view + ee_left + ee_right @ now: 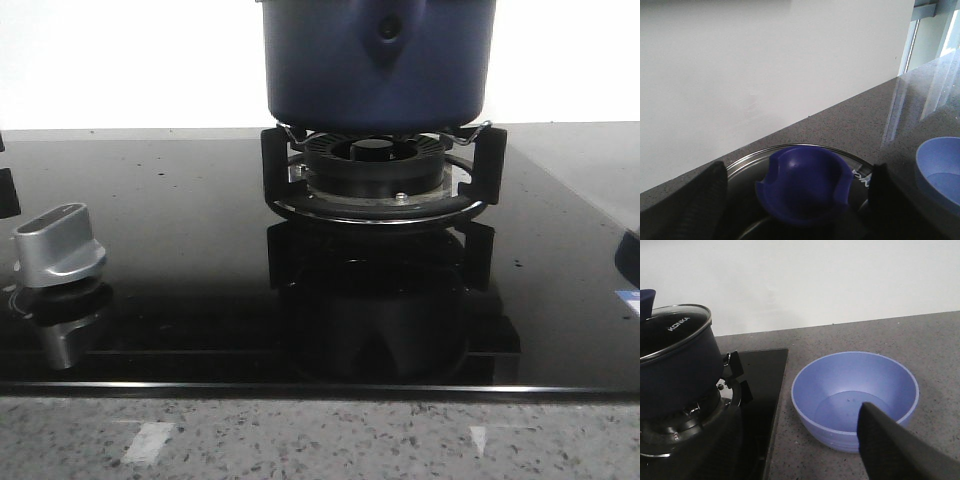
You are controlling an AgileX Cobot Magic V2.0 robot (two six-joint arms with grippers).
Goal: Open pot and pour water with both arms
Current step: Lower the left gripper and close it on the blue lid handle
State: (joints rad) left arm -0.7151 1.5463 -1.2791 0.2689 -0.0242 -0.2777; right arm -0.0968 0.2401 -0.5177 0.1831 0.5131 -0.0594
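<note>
The left gripper [800, 200] hangs spread-open over the lid knob [802, 185], its fingers [700, 205] either side and apparently not touching. The pot [378, 65] sits on the burner [378, 175], lid on (glass, steel-rimmed). An off-centre close could tilt the lid. The right gripper's state I cannot tell; it is near the bowl [855, 395], which it could nudge.
</note>
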